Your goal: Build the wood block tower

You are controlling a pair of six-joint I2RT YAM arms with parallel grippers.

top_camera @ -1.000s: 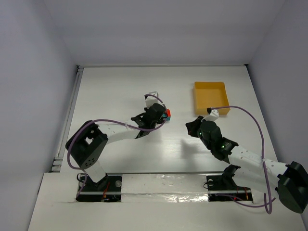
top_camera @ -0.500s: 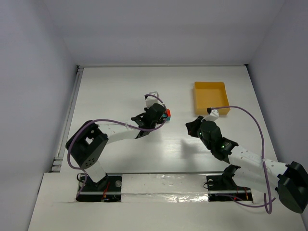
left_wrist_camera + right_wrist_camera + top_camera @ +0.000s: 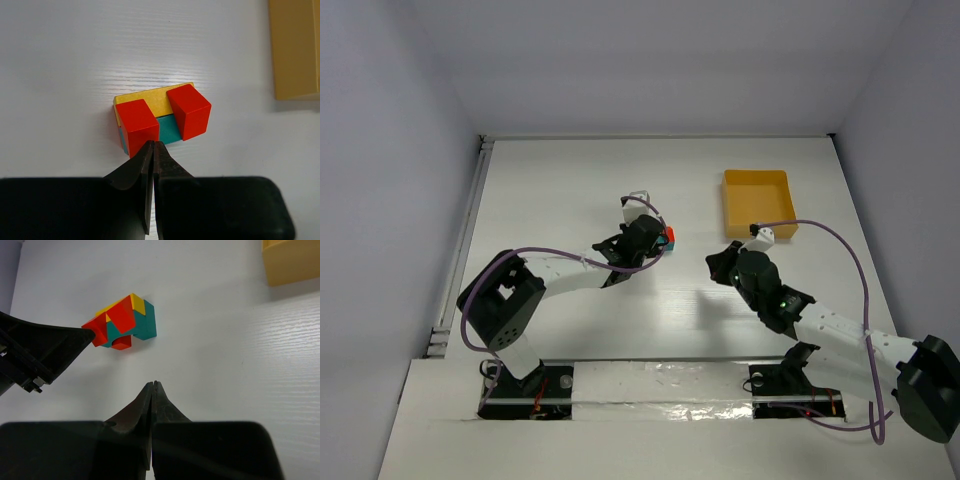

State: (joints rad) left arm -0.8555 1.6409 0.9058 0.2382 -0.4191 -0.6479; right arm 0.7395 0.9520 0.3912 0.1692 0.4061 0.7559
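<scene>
The wood block tower (image 3: 162,120) stands on the white table as a small stack: two red blocks (image 3: 187,110) sit on top, with a yellow bar (image 3: 155,97) behind them and a teal block (image 3: 170,128) between and below. My left gripper (image 3: 153,145) is shut and empty, its tips right at the near face of the left red block. From above, the tower (image 3: 670,237) shows just past the left gripper (image 3: 661,243). My right gripper (image 3: 153,384) is shut and empty, hanging over bare table some way to the right of the tower (image 3: 125,322).
A yellow-orange square tray (image 3: 757,201) with a raised rim lies at the back right, also seen in the tray (image 3: 290,262) corner of the right wrist view. The left arm's black finger (image 3: 50,347) reaches in beside the tower.
</scene>
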